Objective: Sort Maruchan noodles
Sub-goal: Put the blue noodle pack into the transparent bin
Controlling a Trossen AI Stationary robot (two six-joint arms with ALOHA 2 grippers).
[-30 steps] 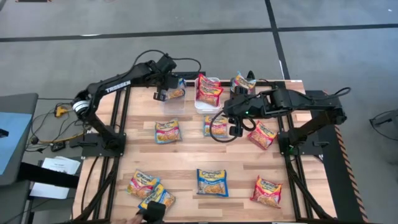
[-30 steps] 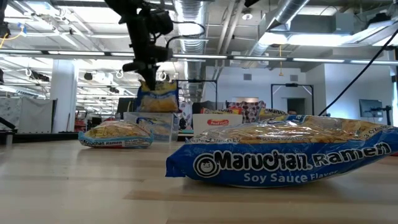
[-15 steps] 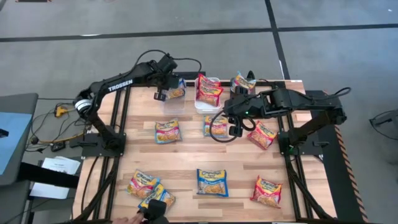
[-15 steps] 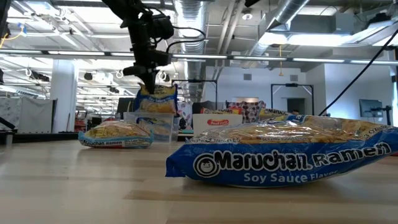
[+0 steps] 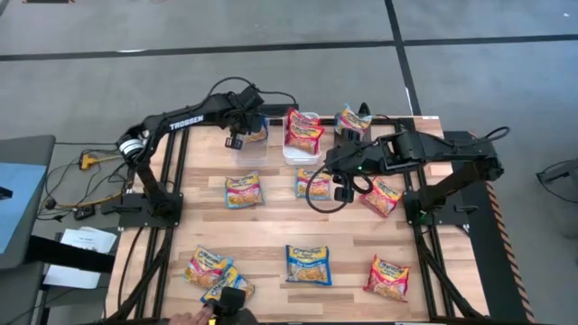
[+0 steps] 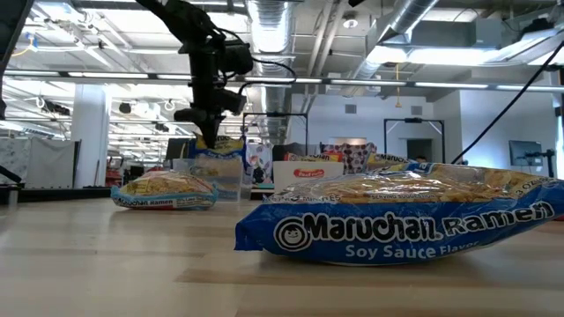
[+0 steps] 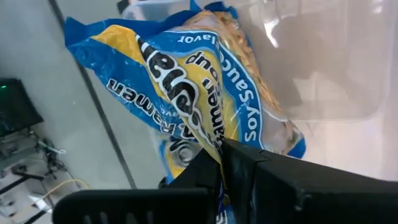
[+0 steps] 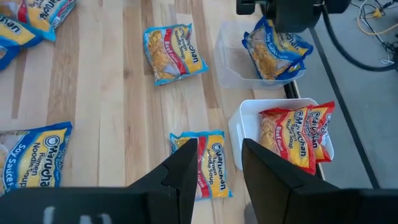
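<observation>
Eleven Maruchan noodles [image 5: 309, 264] can be counted from above. Seven lie loose on the table [image 5: 271, 226]: three in a row across the middle and four along the near edge, two of them overlapping at the near left corner. Three bins stand along the far edge. The clear bin [image 5: 251, 149] has one packet hanging over it, the white bin [image 5: 301, 152] holds what look like two red packets [image 5: 302, 131], and the third bin is mostly hidden under one more packet [image 5: 352, 119]. The left tool [image 5: 237, 137] pinches the blue-and-yellow packet [image 5: 256, 132] by its edge. The left wrist view alone shows this clearly, with the soy sauce wrapper [image 7: 186, 93] crumpled between the pressed fingers above the clear plastic. The right tool [image 5: 341, 190] hovers with fingers spread over the middle packet [image 5: 312, 182]. Its wrist view shows that packet [image 8: 208, 169] flat on the wood between the fingers [image 8: 186, 171]. The low view shows the held packet [image 6: 220, 150] dangling at bin height.
</observation>
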